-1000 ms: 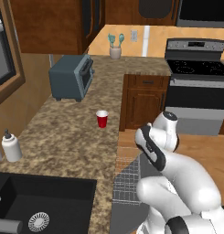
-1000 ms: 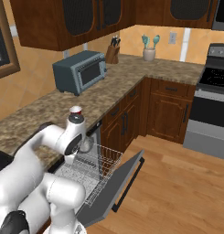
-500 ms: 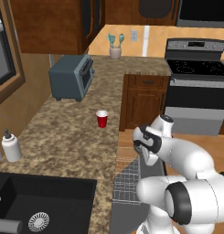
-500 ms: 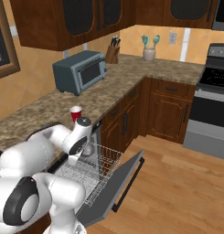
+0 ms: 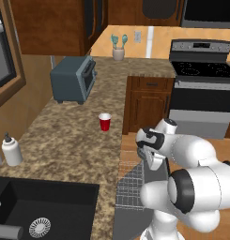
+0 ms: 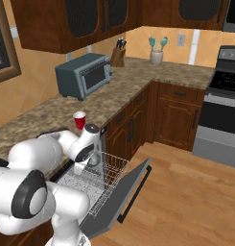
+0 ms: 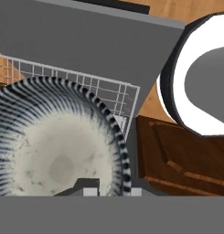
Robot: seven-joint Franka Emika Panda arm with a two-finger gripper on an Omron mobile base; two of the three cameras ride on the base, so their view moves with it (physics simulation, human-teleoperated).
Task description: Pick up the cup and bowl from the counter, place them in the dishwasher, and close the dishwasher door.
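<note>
Directly beneath my gripper [image 7: 111, 191] hangs the striped bowl [image 7: 54, 146], pinched at its near rim and held over the dishwasher's wire rack [image 7: 114, 95]; the red cup [image 5: 104, 122] sits back on the counter [image 5: 69, 145], to my left

**A:** quick count around the gripper?

**B:** one striped grey round bowl [image 7: 58, 151] right at its fingertips, one small red tapered plastic cup [image 5: 104, 122] up on the counter beyond it, one grey wire rack [image 6: 107, 175] underneath.
</note>
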